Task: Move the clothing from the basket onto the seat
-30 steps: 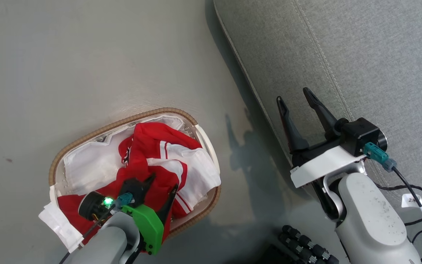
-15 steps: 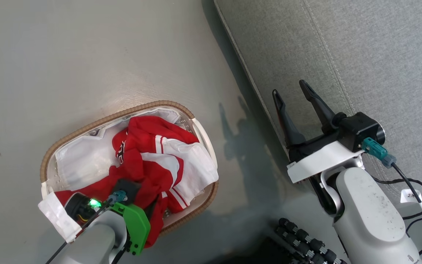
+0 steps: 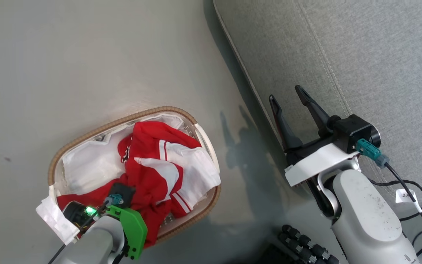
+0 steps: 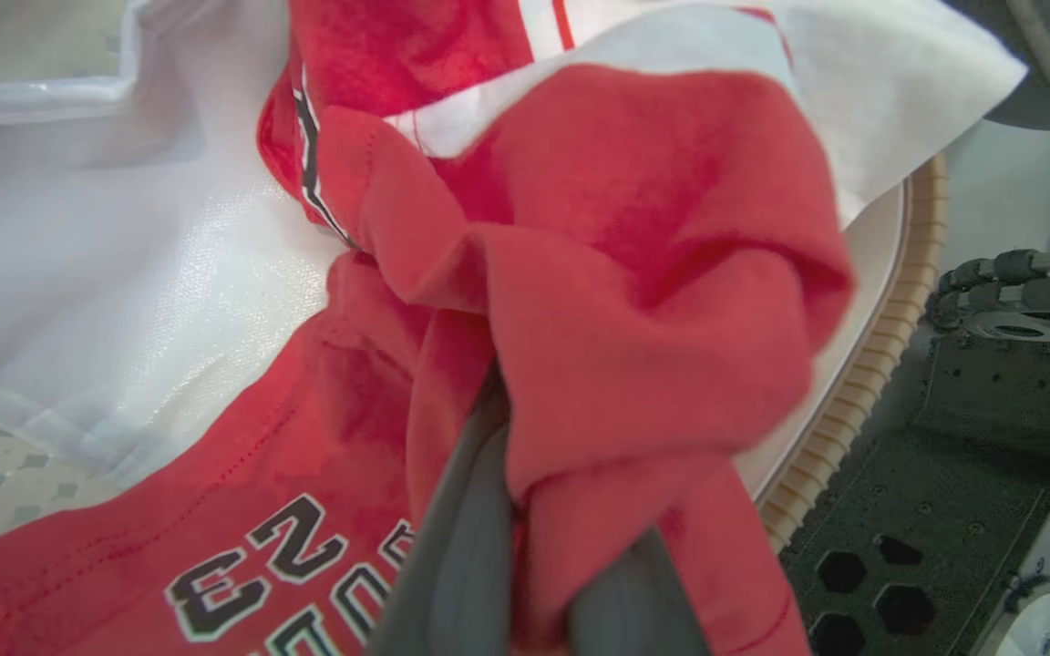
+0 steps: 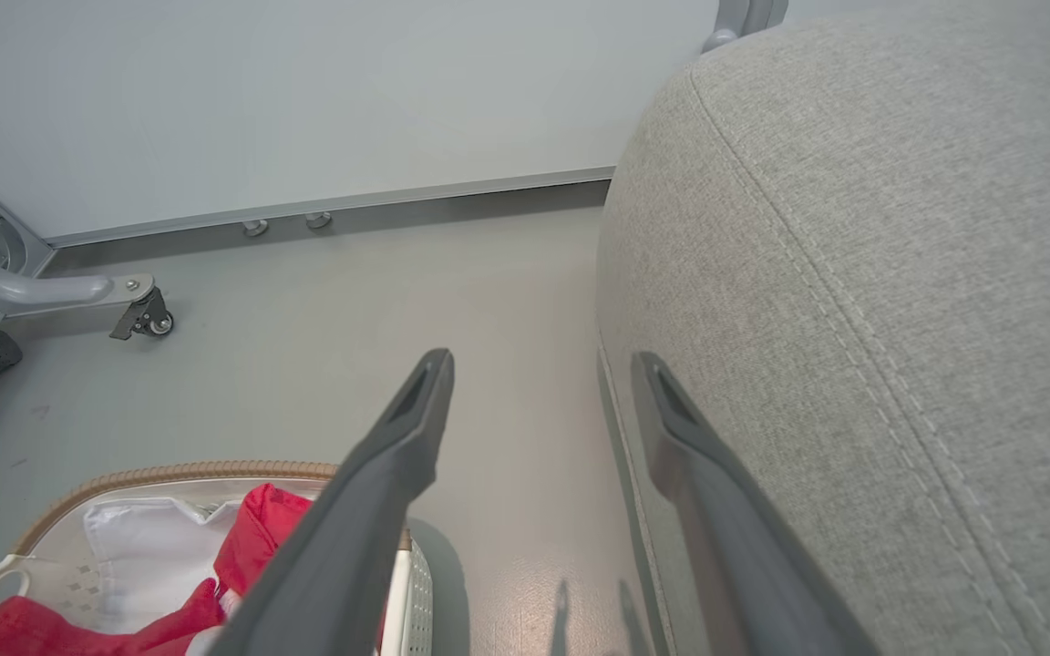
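Crumpled red-and-white clothing (image 3: 159,161) lies in the oval white basket (image 3: 123,119) with its brown woven rim, on the floor at lower left. My left gripper (image 4: 511,456) reaches down into the pile, shut on a fold of the red clothing (image 4: 634,273); fabric covers its fingertips. Black-and-white lettering shows on the cloth in the left wrist view. The grey woven seat (image 3: 343,47) takes up the upper right. My right gripper (image 3: 285,93) hovers open over the seat's (image 5: 899,273) left edge, holding nothing. The right wrist view has the right gripper (image 5: 543,364) and the basket (image 5: 169,472).
A plain white liner (image 3: 86,165) covers the basket's inside. My dark wheeled base (image 3: 306,245) sits at the bottom right, black cables (image 3: 408,190) beside it. A castered grey frame leg (image 5: 147,319) stands by the wall.
My left gripper has gone from open above the pile to shut on the red cloth, sunk lower into it. The head camera shifted slightly; the right gripper stayed open.
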Robot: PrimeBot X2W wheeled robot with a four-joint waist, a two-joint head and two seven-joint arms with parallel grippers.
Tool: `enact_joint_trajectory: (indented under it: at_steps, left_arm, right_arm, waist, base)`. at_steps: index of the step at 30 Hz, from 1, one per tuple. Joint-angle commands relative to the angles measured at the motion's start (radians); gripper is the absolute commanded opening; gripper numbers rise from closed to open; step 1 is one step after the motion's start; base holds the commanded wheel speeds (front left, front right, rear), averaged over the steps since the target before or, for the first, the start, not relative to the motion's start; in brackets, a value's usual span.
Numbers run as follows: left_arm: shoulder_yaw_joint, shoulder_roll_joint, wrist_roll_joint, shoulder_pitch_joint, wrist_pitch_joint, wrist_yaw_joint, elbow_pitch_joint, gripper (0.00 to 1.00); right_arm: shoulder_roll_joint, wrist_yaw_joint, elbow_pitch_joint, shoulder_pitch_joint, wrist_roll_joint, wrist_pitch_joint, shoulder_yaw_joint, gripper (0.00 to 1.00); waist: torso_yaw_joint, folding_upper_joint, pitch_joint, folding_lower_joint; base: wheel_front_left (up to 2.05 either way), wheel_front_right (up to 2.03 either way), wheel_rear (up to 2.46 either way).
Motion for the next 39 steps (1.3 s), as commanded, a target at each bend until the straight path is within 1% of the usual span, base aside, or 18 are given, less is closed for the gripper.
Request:
enact_joint_trajectory:
  at_steps: [1, 3, 9, 17, 26, 33, 36, 39]
  left_arm:
    - [0.006, -0.008, -0.001, -0.011, -0.008, -0.003, -0.015, 0.0]
    - [0.034, -0.009, 0.012, -0.007, -0.008, -0.003, -0.045, 0.0]
    - [0.143, -0.008, 0.073, 0.077, -0.007, -0.003, -0.123, 0.0]
    - [0.344, -0.028, 0.182, 0.189, -0.008, 0.012, -0.227, 0.0]
    - [0.576, -0.073, 0.333, 0.276, -0.008, 0.003, -0.402, 0.0]
    - [0.665, -0.12, 0.43, 0.282, -0.008, -0.002, -0.518, 0.0]
    - [0.673, -0.138, 0.439, 0.266, -0.008, -0.002, -0.584, 0.0]
    - [0.67, -0.141, 0.432, 0.246, -0.008, -0.002, -0.632, 0.0]
  right_arm:
    - [-0.003, -0.001, 0.011, 0.01, 0.003, -0.005, -0.004, 1.0]
    - [-0.004, -0.001, 0.024, 0.023, 0.005, -0.005, -0.007, 1.0]
    - [-0.004, -0.001, 0.062, 0.063, 0.009, -0.005, -0.005, 1.0]
    - [-0.004, -0.001, 0.095, 0.133, -0.009, -0.005, -0.037, 1.0]
    - [-0.004, -0.001, 0.119, 0.208, -0.014, -0.005, -0.073, 1.0]
    - [-0.004, -0.001, 0.135, 0.243, -0.015, -0.005, -0.069, 1.0]
    - [-0.004, -0.001, 0.14, 0.256, -0.015, -0.005, -0.062, 1.0]
    - [-0.004, -0.001, 0.144, 0.27, -0.015, -0.005, -0.053, 1.0]
  waist:
    - [0.023, 0.0, -0.055, -0.0001]
    - [0.038, 0.0, -0.096, -0.0001]
    - [0.072, 0.0, -0.225, -0.0001]
    - [0.117, 0.0, -0.351, -0.0001]
    - [0.173, 0.0, -0.45, -0.0001]
    - [0.207, 0.0, -0.504, -0.0001]
    - [0.216, 0.0, -0.529, -0.0001]
    - [0.225, 0.0, -0.548, -0.0001]
  base:
    - [0.0, 0.0, 0.0]
    - [0.0, 0.0, 0.0]
    - [0.0, 0.0, 0.0]
    - [0.0, 0.0, 0.0]
    - [0.0, 0.0, 0.0]
    - [0.0, 0.0, 0.0]
    - [0.0, 0.0, 0.0]
    - [0.0, 0.0, 0.0]
